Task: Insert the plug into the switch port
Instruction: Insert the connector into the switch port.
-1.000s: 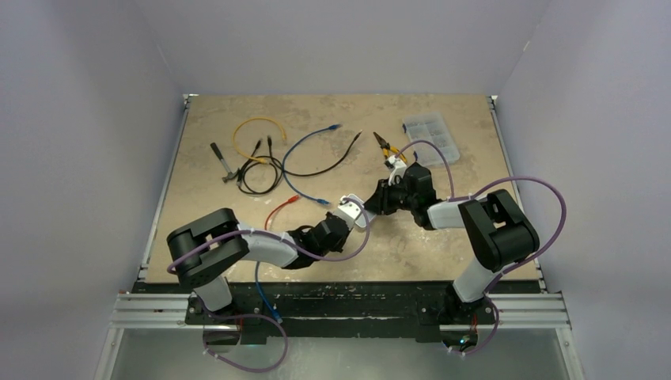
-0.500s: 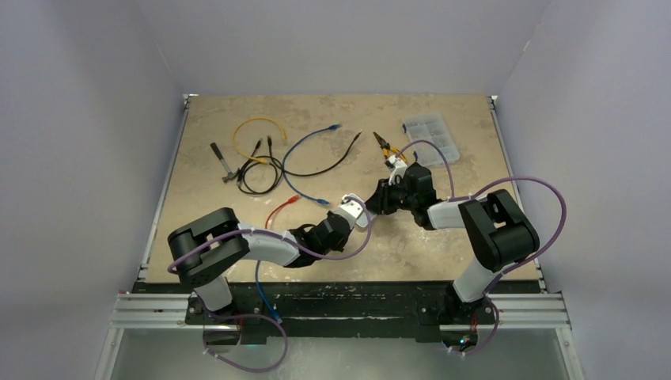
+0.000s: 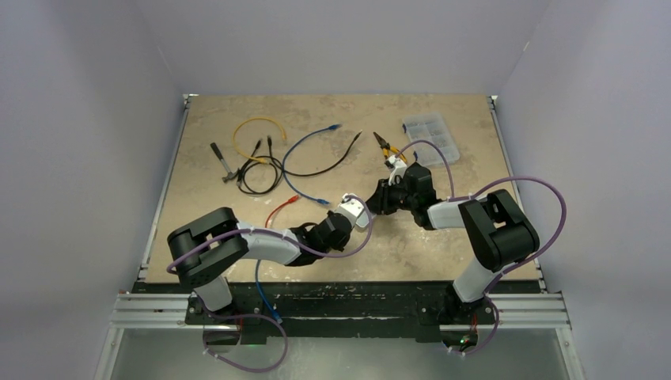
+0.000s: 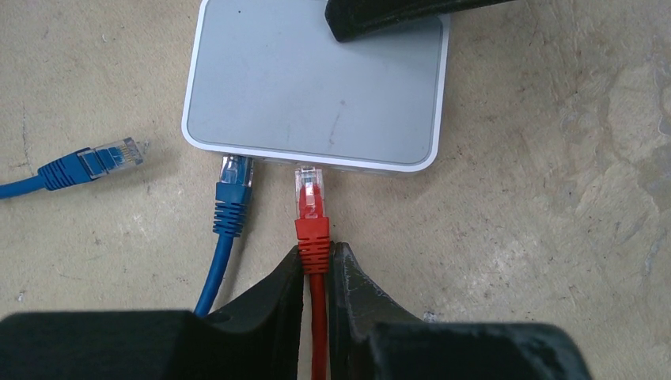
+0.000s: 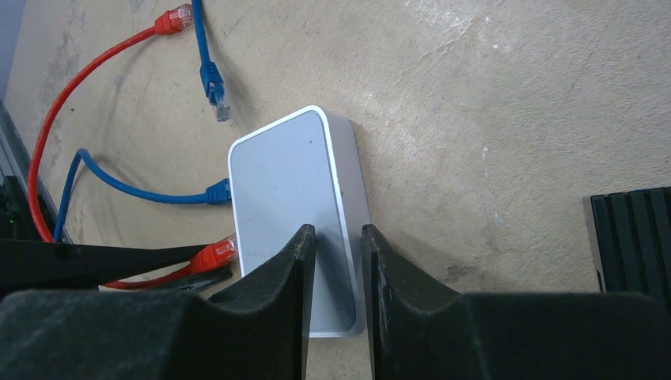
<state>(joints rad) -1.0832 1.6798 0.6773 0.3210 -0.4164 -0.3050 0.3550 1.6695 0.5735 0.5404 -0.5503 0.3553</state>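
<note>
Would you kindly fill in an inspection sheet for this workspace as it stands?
Surface: beige table, mottled.
Job's things: red plug at the switch edge, seating unclear; blue plug at the neighbouring port.
Clutter: pliers, parts box, far side.
Grippers: left gripper shut on the red cable behind the plug; right gripper over the switch, fingers apart, grip unclear.
Cables: yellow cable, black cable, blue cable loose, far side.
Surroundings: plain walls.

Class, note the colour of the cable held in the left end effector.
The thin network cable is red, seen best in the left wrist view.
</note>
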